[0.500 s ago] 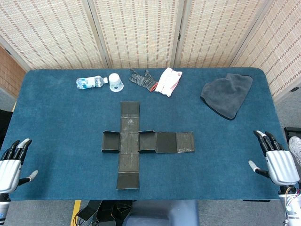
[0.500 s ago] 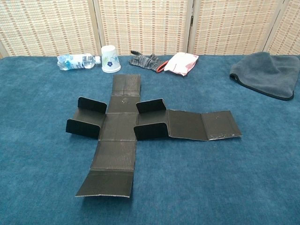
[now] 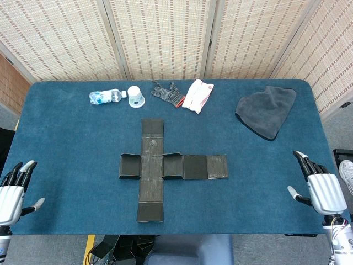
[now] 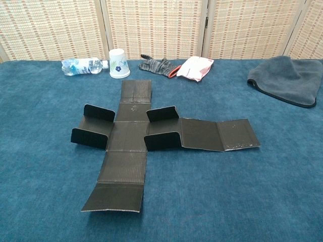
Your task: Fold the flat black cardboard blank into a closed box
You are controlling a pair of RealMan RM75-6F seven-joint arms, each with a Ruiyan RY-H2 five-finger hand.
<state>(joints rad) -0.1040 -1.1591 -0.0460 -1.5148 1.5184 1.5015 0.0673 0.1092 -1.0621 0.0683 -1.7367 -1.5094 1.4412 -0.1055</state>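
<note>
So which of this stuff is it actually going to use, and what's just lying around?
For the job: black cardboard blank, left hand, right hand.

Lying about: water bottle, paper cup, grey glove, white-and-red packet, grey cloth.

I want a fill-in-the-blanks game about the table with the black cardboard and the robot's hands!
1. The flat black cardboard blank is spread out in the shape of a ____.
2. The white paper cup stands beside a clear plastic water ____ lying on its side.
3. The left hand and right hand both hold ____.
4. The crumpled cloth at the far right is ____ in colour.

Missing words: cross; bottle; nothing; grey
</note>
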